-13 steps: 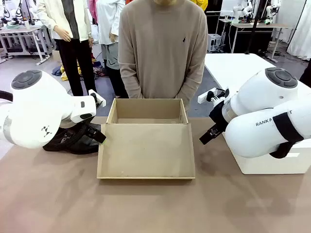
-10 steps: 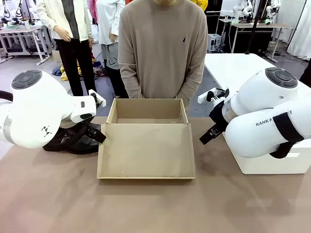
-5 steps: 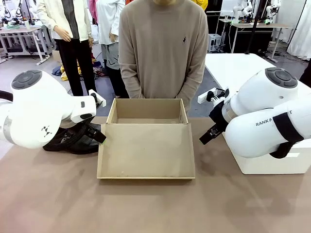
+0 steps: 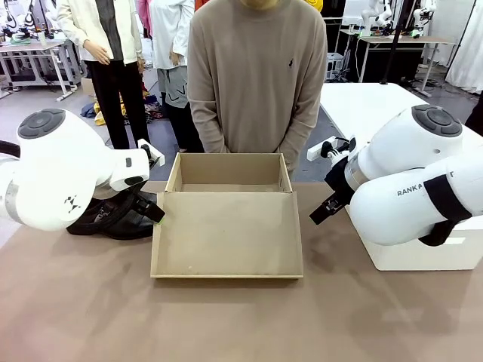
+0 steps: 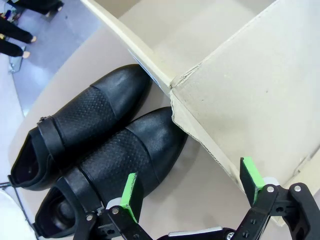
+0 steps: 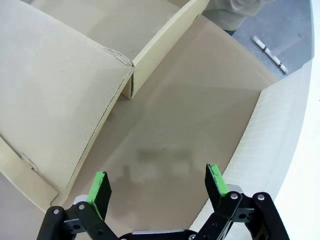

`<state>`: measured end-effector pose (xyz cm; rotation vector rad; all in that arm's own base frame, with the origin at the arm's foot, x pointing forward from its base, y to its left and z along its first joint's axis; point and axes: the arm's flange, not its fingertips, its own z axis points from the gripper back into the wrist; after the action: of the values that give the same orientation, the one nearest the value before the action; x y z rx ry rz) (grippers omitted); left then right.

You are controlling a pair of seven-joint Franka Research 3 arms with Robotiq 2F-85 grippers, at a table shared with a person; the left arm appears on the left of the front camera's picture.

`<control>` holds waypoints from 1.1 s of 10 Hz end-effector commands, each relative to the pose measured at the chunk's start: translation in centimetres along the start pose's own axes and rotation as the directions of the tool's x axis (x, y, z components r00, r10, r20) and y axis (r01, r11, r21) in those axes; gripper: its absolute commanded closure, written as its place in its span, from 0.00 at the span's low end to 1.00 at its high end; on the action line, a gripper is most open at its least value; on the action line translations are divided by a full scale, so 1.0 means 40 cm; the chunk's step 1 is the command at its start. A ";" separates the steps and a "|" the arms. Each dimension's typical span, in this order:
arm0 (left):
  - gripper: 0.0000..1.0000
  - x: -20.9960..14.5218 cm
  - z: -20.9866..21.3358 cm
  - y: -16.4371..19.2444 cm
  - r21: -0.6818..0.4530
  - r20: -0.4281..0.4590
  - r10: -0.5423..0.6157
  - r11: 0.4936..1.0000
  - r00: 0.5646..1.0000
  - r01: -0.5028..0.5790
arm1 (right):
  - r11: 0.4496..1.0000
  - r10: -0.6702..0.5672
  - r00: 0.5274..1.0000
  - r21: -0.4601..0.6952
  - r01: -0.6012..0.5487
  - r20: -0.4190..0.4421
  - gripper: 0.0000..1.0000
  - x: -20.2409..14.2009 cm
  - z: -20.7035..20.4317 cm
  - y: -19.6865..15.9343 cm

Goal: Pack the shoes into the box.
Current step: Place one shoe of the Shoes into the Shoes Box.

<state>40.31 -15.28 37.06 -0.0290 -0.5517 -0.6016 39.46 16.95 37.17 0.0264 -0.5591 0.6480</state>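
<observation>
Left gripper [image 5: 190,192] was spread wide and empty, shoes [image 5: 95,150] lay just ahead of it against the box [image 5: 240,100], right gripper [image 6: 157,186] was likewise spread.

The left arm [image 4: 53,173] hides most of the shoes [image 4: 124,219] from the front. Up close, the near shoe's [image 5: 115,170] heel end lies just inside the bottom edge.

The glossy black shoes [image 4: 113,217] lie side by side at 9 o'clock of the open box [image 4: 226,234], toes at its wall.
</observation>
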 end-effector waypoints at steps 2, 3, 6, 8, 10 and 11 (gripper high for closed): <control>0.00 0.012 0.026 0.004 0.010 0.015 0.004 1.000 1.000 -0.004 | 1.000 -0.014 1.000 0.018 0.014 -0.004 0.00 0.020 0.031 -0.012; 0.00 0.025 0.059 0.007 0.025 0.026 0.000 1.000 1.000 -0.001 | 0.999 -0.012 1.000 0.035 0.012 -0.003 0.00 0.036 0.059 -0.020; 0.00 0.060 0.145 0.020 0.020 0.064 -0.002 1.000 0.998 0.001 | 0.998 0.009 1.000 0.057 -0.010 0.018 0.00 0.073 0.135 -0.030; 0.00 0.087 0.207 0.029 0.040 0.065 -0.037 0.999 0.997 0.034 | 0.997 0.042 0.998 0.069 -0.045 0.040 0.00 0.088 0.197 -0.043; 0.00 0.101 0.262 0.056 -0.005 0.064 -0.133 0.991 0.989 0.134 | 0.982 0.105 0.991 0.147 -0.115 0.078 0.00 0.086 0.249 -0.056; 0.00 0.104 0.282 0.078 -0.071 0.071 -0.197 0.977 0.978 0.202 | 0.968 0.144 0.984 0.191 -0.162 0.104 0.00 0.080 0.278 -0.069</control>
<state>39.08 -14.52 48.27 -0.0209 -0.6239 -0.7195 37.78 16.09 47.89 0.1284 -0.5962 0.7700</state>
